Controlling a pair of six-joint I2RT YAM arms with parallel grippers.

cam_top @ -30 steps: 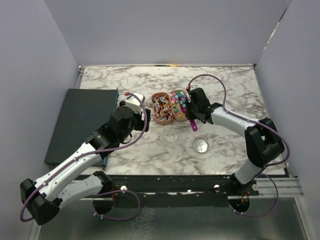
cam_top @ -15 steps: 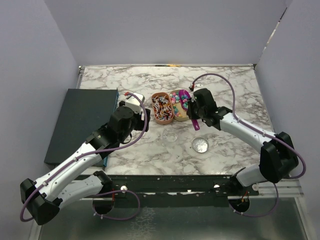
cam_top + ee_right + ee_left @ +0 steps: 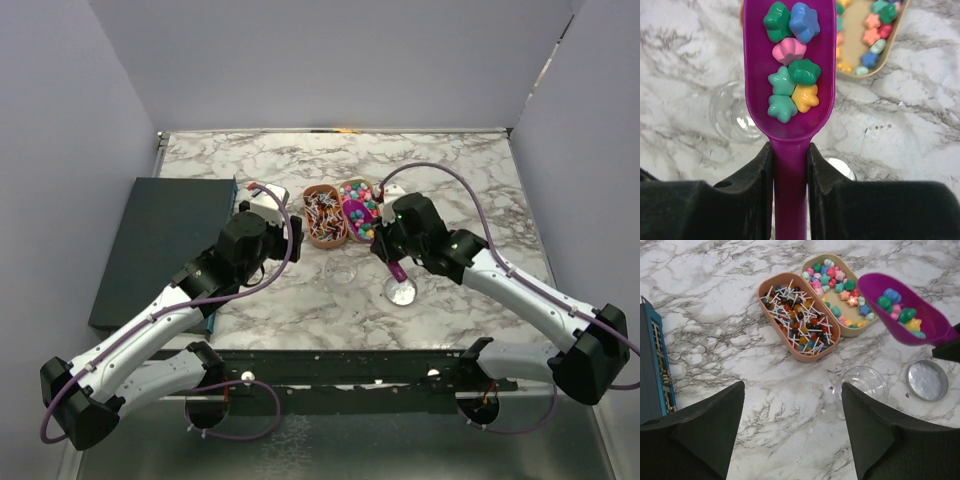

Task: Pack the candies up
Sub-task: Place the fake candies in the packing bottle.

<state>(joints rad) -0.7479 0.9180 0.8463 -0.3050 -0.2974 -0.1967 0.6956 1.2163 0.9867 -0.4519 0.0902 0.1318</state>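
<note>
Right end effector [image 3: 789,165]: clenched on purple scoop [image 3: 756,85], candies [image 3: 790,50] aboard. Clear jar [image 3: 735,112]: below-left of scoop bowl; right arm nearer. Left end effector [image 3: 790,425]: released.

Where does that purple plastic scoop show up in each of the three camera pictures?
Top external: the purple plastic scoop sits right of centre, handle poking from the right arm's jaws.
Left wrist: the scoop is upper right, holding candies.
Right wrist: the scoop fills the centre.
Shared landmark: the small clear round jar, beside it everywhere.
</note>
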